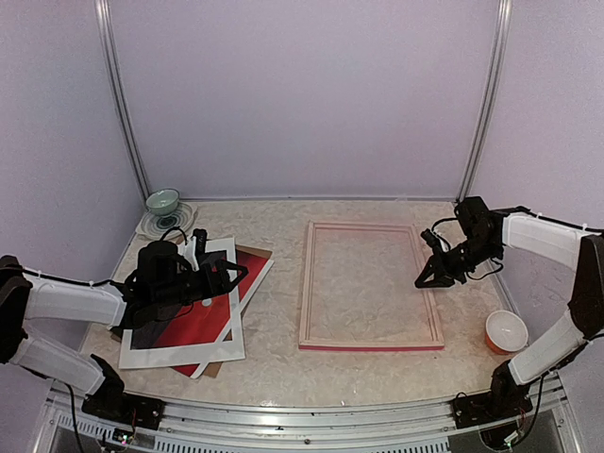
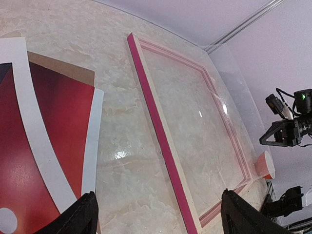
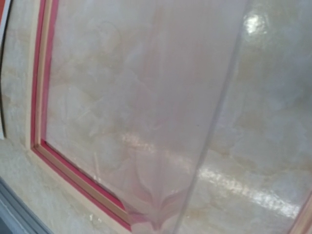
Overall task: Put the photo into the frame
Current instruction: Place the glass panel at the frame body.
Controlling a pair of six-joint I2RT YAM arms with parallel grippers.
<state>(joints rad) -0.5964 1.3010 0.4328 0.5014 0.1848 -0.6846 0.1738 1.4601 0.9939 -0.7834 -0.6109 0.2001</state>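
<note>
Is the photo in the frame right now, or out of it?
Out: the photo lies under the white mat at left, apart from the frame.

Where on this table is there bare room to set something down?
Free: the strip between the mat board and the left rail of the frame, the band from frame to back wall, and the near edge. Crowded: the left, mat board over photo under the open left fingers; the frame's right rail, where the right fingers pinch a clear pane.
</note>
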